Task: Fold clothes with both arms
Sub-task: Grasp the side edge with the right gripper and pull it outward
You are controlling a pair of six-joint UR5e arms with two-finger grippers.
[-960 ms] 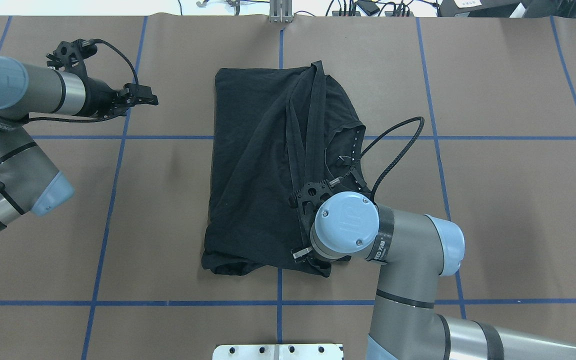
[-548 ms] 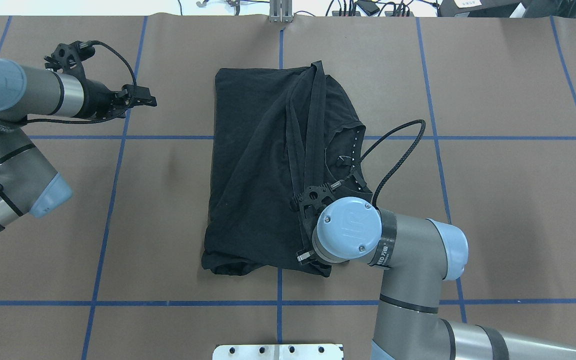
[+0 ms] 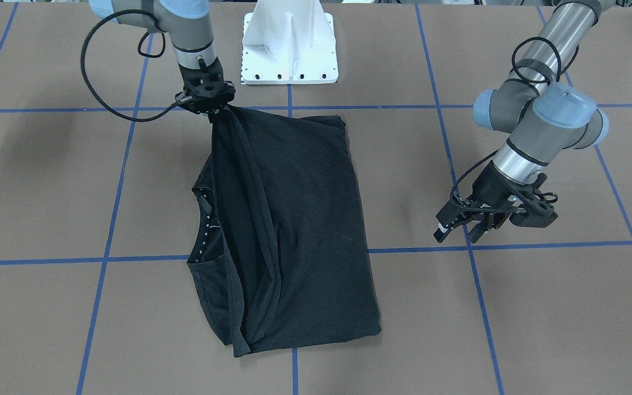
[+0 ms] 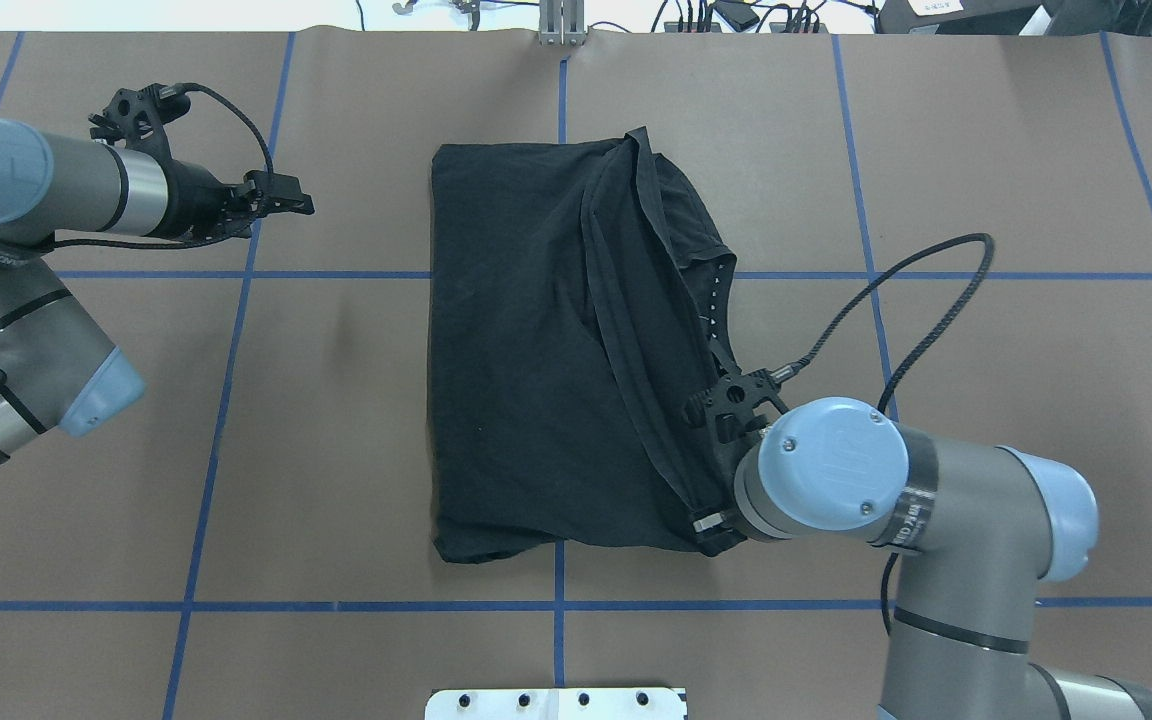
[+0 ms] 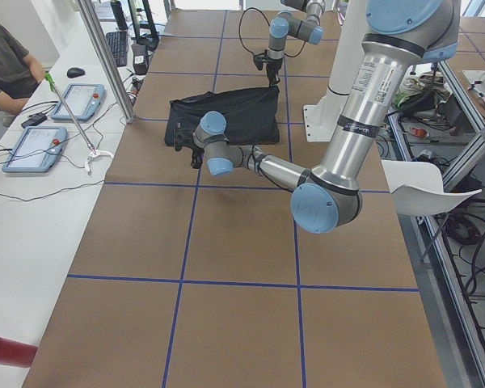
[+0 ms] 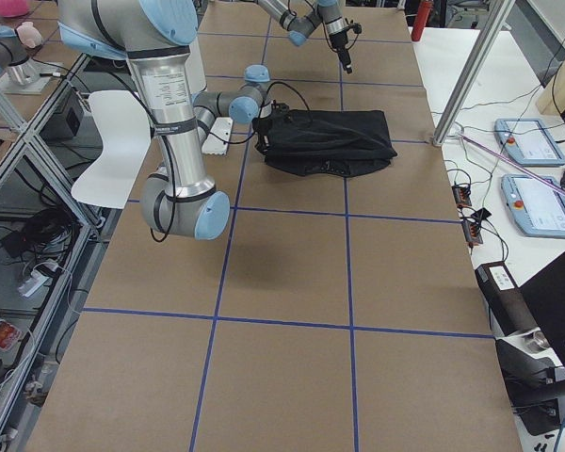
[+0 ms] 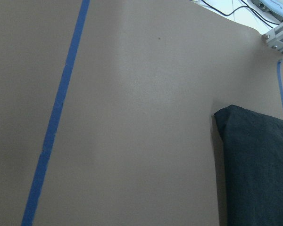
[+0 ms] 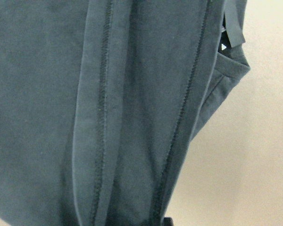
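We pinch the shirt [image 3: 299,219] by its hem in our right gripper [image 3: 215,111], stretching it flat. Our left gripper [image 3: 456,233] hangs aside; fingers apart, empty.

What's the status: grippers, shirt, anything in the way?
Right gripper shut on T-shirt, one edge pulled up taut at the robot-side end. Left gripper open, off to the side, clear of cloth. No obstruction seen.

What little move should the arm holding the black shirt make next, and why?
Probably lower and release. The right gripper, fingers shut, holds the T-shirt by its edge above the table, pulling a taut ridge across flat cloth; setting it down would let that fold settle. The left gripper hangs open, off the cloth.
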